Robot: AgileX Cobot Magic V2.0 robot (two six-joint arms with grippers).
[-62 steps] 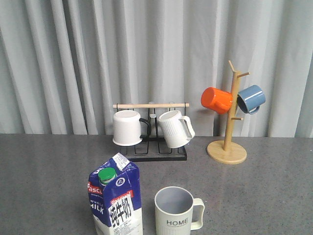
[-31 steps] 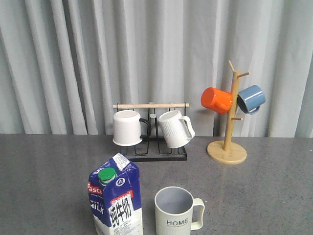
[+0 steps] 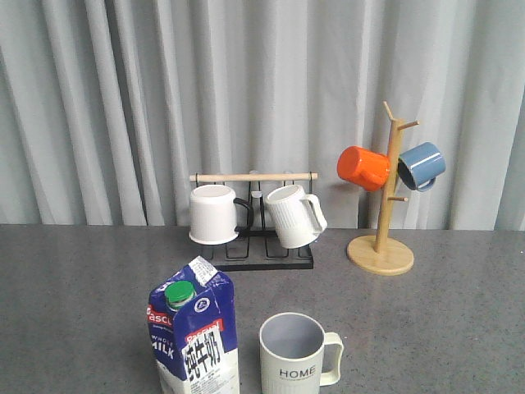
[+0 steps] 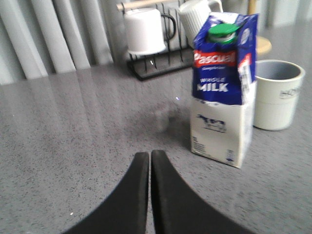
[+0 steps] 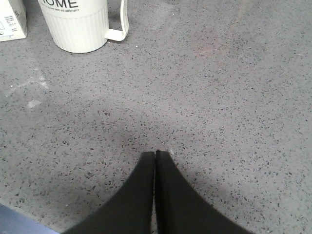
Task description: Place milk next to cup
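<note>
The milk (image 3: 194,336), a blue-and-white carton with a green cap, stands upright near the table's front edge. Just to its right stands the cup (image 3: 294,355), cream-grey with "HOME" on it, a small gap between them. The left wrist view shows the milk (image 4: 223,92) and the cup (image 4: 276,95) side by side, with my left gripper (image 4: 149,154) shut and empty, well short of the carton. My right gripper (image 5: 155,153) is shut over bare table, apart from the cup (image 5: 77,22). Neither gripper shows in the front view.
At the back a black rack (image 3: 254,246) holds a white mug with a black handle (image 3: 213,213) and a ribbed white mug (image 3: 291,215). A wooden mug tree (image 3: 382,246) at the back right carries an orange mug (image 3: 362,167) and a blue mug (image 3: 422,165). Grey curtains hang behind.
</note>
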